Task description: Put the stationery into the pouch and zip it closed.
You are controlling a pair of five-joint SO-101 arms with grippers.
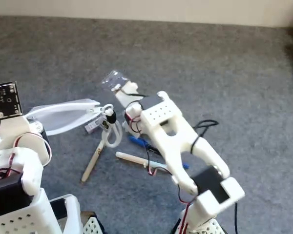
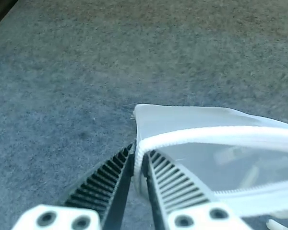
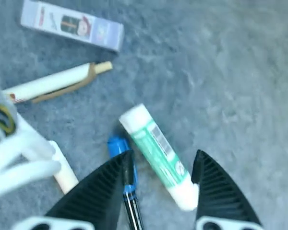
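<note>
A translucent white pouch is held up above the grey carpet with its zipper mouth spread apart. My left gripper is shut on the pouch's end corner, and it sits at the left in the high view. My right gripper hangs open just above a white glue stick with a green label, one finger on each side. A blue pen lies beside the glue stick. Farther off are a cream pen and a small eraser box. The right arm covers the glue stick from above.
A cream pen, a second cream stick, the blue pen and the eraser box lie between the arms, close to the pouch mouth. The shiny piece at the right arm's far end is its wrist camera. Open carpet stretches to the far side and right.
</note>
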